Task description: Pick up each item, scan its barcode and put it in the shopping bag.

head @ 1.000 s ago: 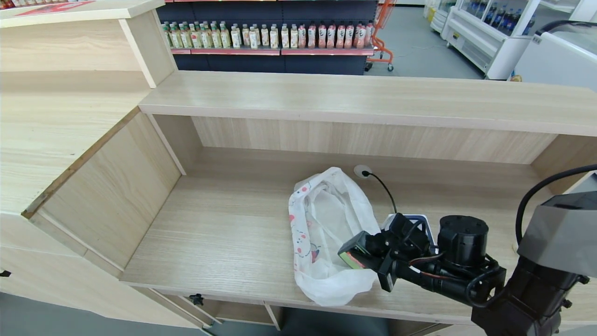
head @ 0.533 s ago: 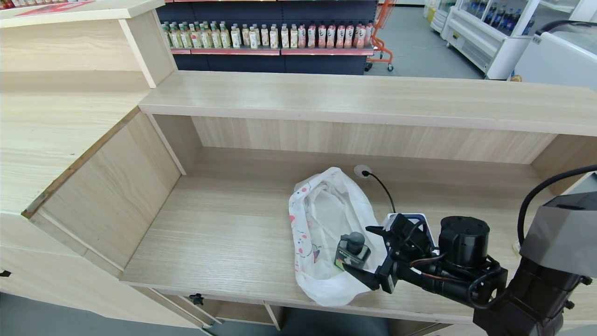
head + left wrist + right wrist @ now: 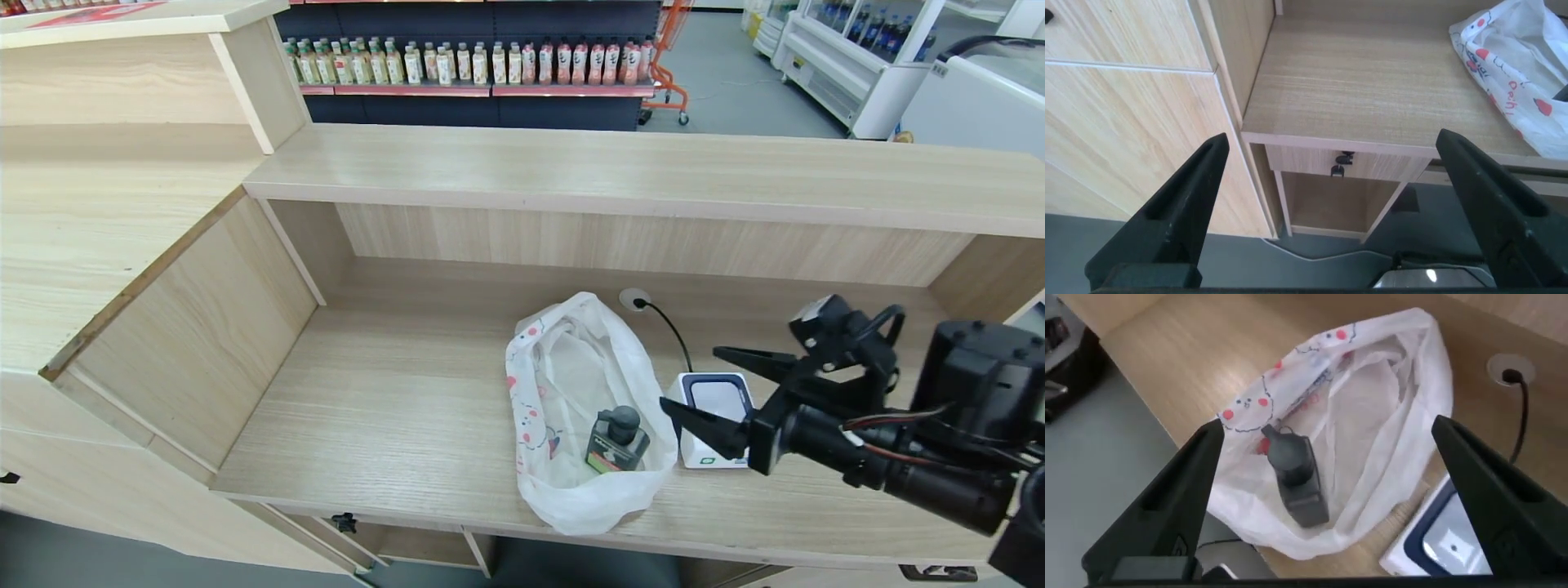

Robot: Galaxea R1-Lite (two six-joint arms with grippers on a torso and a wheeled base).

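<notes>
Dark bottle (image 3: 616, 441) seen resting inside the shopping bag (image 3: 563, 359).
The bag is set on the counter (image 3: 392, 408), left of the scanner (image 3: 717, 420). The right gripper (image 3: 690, 377) is held wide and empty above the scanner. The left gripper (image 3: 1333, 137) is spread wide too.

- No wording is legible in any view.
- The shopping bag (image 3: 563, 367) carries red cartoon prints and red markings, too small to make out.
- The dark bottle (image 3: 616, 441) inside the bag shows a green-and-red label, its print illegible.
- The scanner (image 3: 714, 404), just beside the bag, bears a small green mark.
- The shelf bottles (image 3: 465, 64), far behind the bag, wear unreadable labels.
</notes>
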